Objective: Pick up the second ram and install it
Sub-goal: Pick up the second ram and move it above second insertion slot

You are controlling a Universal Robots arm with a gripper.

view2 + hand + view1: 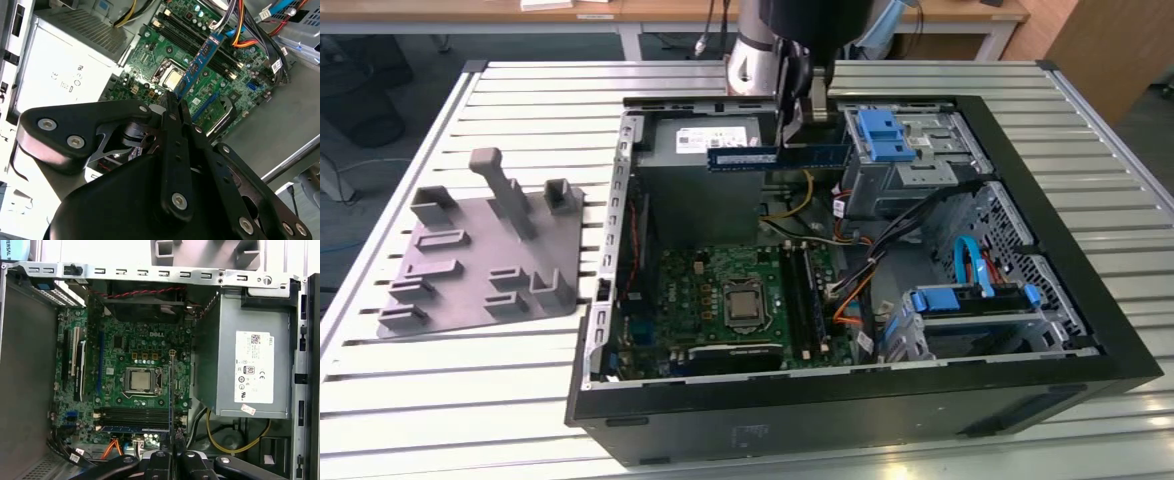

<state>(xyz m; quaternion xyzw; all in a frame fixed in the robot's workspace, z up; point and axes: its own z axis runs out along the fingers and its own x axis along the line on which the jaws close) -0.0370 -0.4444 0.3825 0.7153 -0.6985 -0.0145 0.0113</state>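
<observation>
Gripper fingers are clamped on the ram, holding it level in the air over the far end of the open case, beside the power supply. The motherboard lies below, nearer. A grey fixture sits on the table at the exterior view's left.

Open case, exterior view. The motherboard, lower centre, is reachable from above. It is hemmed in by the power supply at upper centre, the drive cage at upper right and the cable bundle at centre right. The gripper, clamping the second ram, hangs beside the power supply.
</observation>
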